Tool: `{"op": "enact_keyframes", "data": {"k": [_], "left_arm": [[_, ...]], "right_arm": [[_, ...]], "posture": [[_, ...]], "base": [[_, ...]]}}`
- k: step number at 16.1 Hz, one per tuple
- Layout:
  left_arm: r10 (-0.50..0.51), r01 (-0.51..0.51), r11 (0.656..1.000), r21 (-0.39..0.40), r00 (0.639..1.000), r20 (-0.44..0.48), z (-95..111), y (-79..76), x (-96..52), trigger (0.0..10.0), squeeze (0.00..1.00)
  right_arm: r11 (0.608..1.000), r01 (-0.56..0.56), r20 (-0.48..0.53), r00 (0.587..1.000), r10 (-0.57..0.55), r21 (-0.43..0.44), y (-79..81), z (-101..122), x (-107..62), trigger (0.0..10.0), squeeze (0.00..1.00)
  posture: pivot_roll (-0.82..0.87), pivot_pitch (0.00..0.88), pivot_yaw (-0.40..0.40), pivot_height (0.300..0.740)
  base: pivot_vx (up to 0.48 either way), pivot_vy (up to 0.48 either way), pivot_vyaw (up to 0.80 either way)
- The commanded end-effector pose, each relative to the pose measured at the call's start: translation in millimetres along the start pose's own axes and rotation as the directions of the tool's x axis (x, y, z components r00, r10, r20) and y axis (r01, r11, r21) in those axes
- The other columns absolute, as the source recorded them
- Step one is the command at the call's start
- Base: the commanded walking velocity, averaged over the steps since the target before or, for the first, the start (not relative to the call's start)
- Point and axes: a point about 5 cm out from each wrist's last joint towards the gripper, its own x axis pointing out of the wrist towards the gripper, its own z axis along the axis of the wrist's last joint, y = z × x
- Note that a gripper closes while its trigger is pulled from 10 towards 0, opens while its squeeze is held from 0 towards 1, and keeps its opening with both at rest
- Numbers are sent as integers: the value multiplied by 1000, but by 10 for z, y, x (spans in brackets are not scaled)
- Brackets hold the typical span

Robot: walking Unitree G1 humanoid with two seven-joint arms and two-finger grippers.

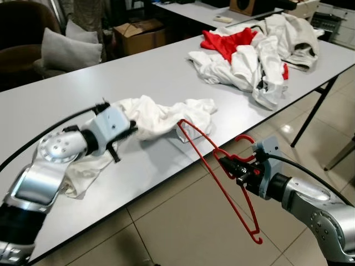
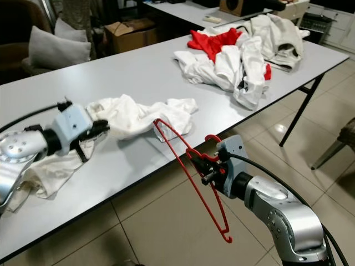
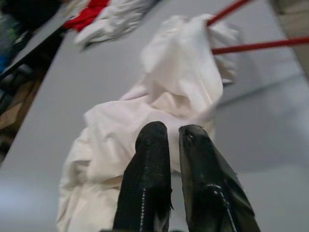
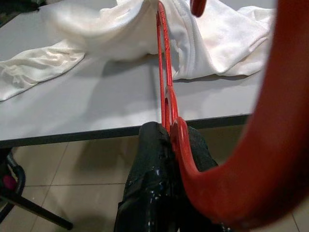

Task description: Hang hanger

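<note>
A red plastic hanger (image 1: 213, 166) is held at its neck by my right gripper (image 1: 232, 166), which is shut on it just off the table's front edge. Its upper arm tip rests against a crumpled white shirt (image 1: 163, 117) on the grey table (image 1: 138, 72); its lower arm hangs over the floor. The right wrist view shows the hanger (image 4: 166, 92) running up from the fingers (image 4: 152, 145) to the shirt (image 4: 106, 34). My left gripper (image 1: 128, 131) is held above the shirt's left end. Its fingers (image 3: 152, 145) are pressed nearly together over the white cloth (image 3: 178, 82).
A pile of white and red clothes (image 1: 252, 50) lies at the table's far right. A cardboard box (image 1: 138, 36) and a grey cushion (image 1: 69, 51) sit behind the table. A folding table leg (image 1: 310, 119) stands right, over tiled floor (image 1: 183, 221).
</note>
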Motion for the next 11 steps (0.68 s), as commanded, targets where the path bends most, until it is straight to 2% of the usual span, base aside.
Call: {"op": "enact_keyframes", "data": {"k": [1,4,5,7,8,9,10,11], "left_arm": [[-44,44,998,41,999,-5,-1,-42,-10,10000,1000],[-69,75,995,64,994,-85,-155,-63,-49,10000,1000],[-67,72,995,62,995,-77,-161,-55,-69,10000,1000],[-68,68,998,16,997,39,-13,-46,-53,10000,1000],[-100,103,994,-23,988,114,112,-114,36,10000,1000],[-105,110,993,-33,986,127,142,-165,113,10000,1000],[-71,82,993,-81,988,138,165,-254,288,10000,1000],[-49,67,990,-126,989,140,164,-318,396,10000,1000]], "right_arm": [[1000,-13,19,1000,13,-10,53,63,11,10000,0],[1000,-16,26,1000,17,-12,68,78,22,10000,0],[1000,-16,26,1000,17,-12,66,76,18,10000,0],[1000,-18,27,999,19,-11,62,76,13,10000,0],[1000,-22,30,999,22,-7,66,81,17,10000,0],[1000,-23,30,999,23,-6,67,81,20,10000,0],[1000,-22,29,999,22,-5,66,73,24,10000,0],[1000,-20,29,999,20,-4,64,71,24,10000,0]], "posture": [[-190,0,71,740],[-188,0,72,740],[-187,0,69,740],[-180,0,62,740],[-177,0,59,740],[-177,0,59,740],[-176,0,59,740],[-176,0,59,740]], "base": [[0,0,0],[0,0,0],[0,0,0],[0,0,0],[0,0,0],[0,0,0],[0,0,0],[0,0,0]]}}
